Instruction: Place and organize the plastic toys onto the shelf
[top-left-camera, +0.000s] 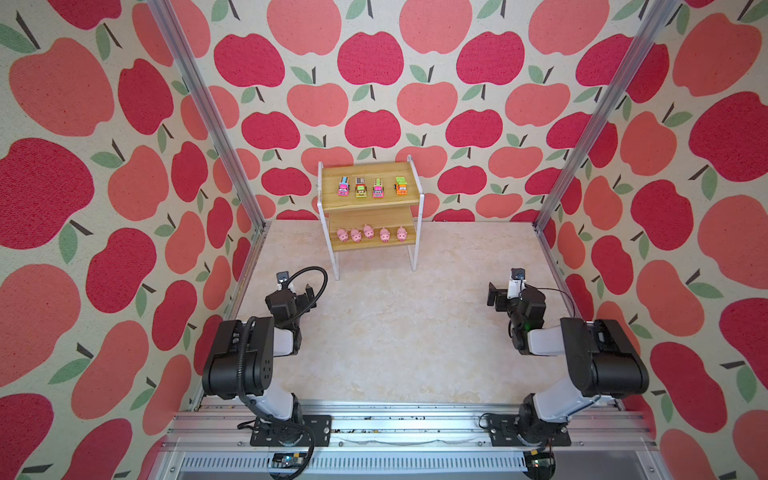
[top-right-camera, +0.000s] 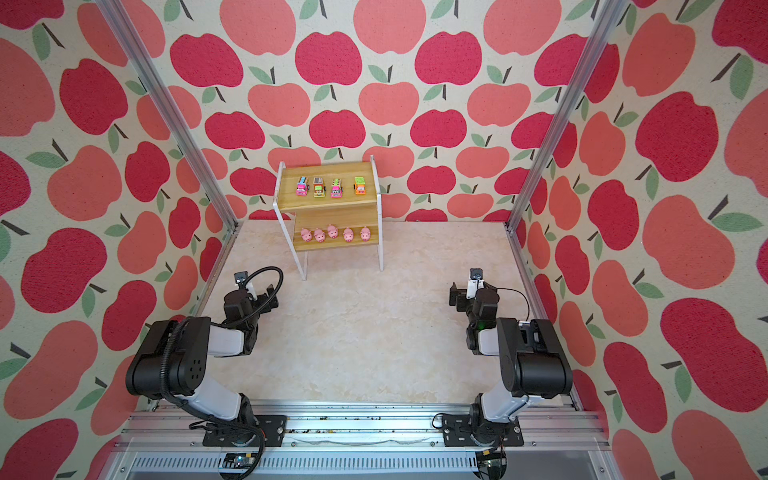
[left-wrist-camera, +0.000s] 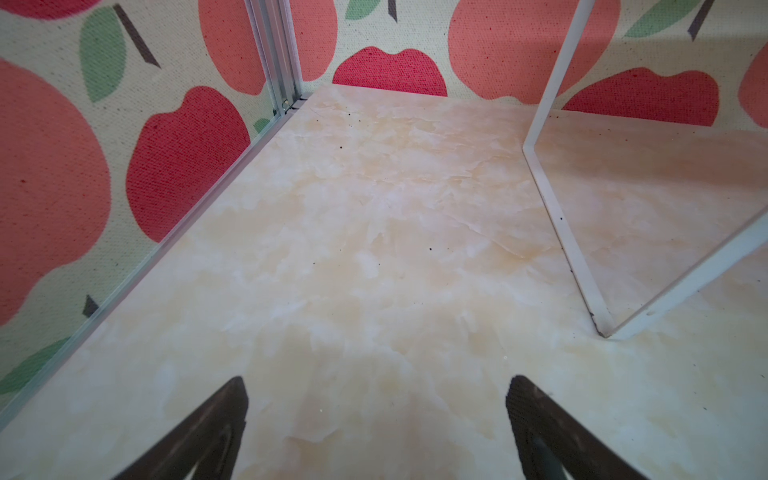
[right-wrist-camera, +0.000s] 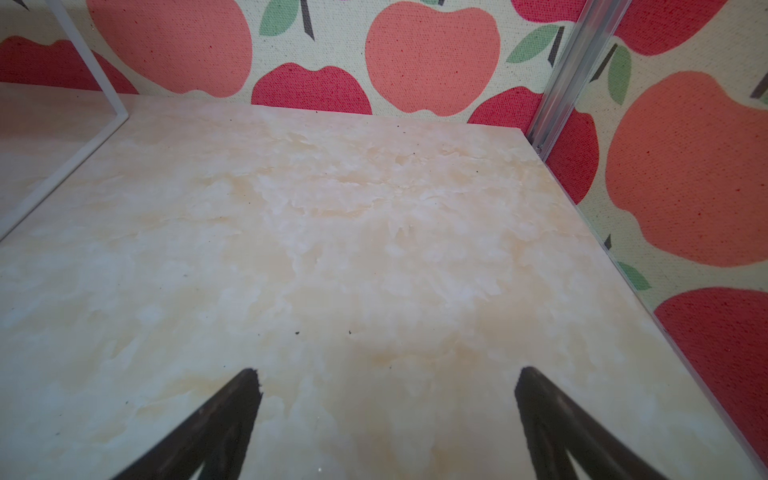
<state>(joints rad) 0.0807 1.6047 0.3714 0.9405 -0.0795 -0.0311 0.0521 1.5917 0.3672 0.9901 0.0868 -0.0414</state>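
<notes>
**Mia:** What is the left claw (left-wrist-camera: 378, 382) doing?

**Sam:** It is wide open and holds nothing. It hangs low over the bench (left-wrist-camera: 374, 249). You can see bare bench between its two dark fingers (left-wrist-camera: 216, 424).

**Mia:** And the right claw (right-wrist-camera: 387, 371)?

**Sam:** It is the same. It is wide open and empty, with bench under it.

**Mia:** Where are the claws on the bench?

**Sam:** In both top views the left claw (top-left-camera: 308, 292) is at the near left. The right claw (top-left-camera: 493, 295) is at the near right. They are well apart, with the middle of the bench between them.

**Mia:** What is close to them?

**Sam:** The left wrist view shows a white leg (left-wrist-camera: 575, 249) of the shelf standing on the bench, off to one side of the claw. The right wrist view shows just a bit of another white leg (right-wrist-camera: 97, 72) at the edge. Behind both is the apple wall (right-wrist-camera: 432, 58).

**Mia:** So where is the shelf (top-left-camera: 370, 169)?

**Sam:** It is at the back of the bench, left of the middle, right by the wall. It is close to the left claw and far from the right one.

**Mia:** Where are the toys?

**Sam:** They are on the shelf. Four trucks stand in a row on the top board. There is a pink one (top-left-camera: 343, 186), a yellow-green one (top-left-camera: 360, 188), another pink one (top-left-camera: 377, 188) and an orange one (top-left-camera: 401, 185). The orange one is a little apart from the rest.

**Mia:** And the pigs (top-left-camera: 368, 231)?

**Sam:** Five pigs are in a row on the bottom board, with their noses to the front. The middle pig is a bit farther back.
</notes>
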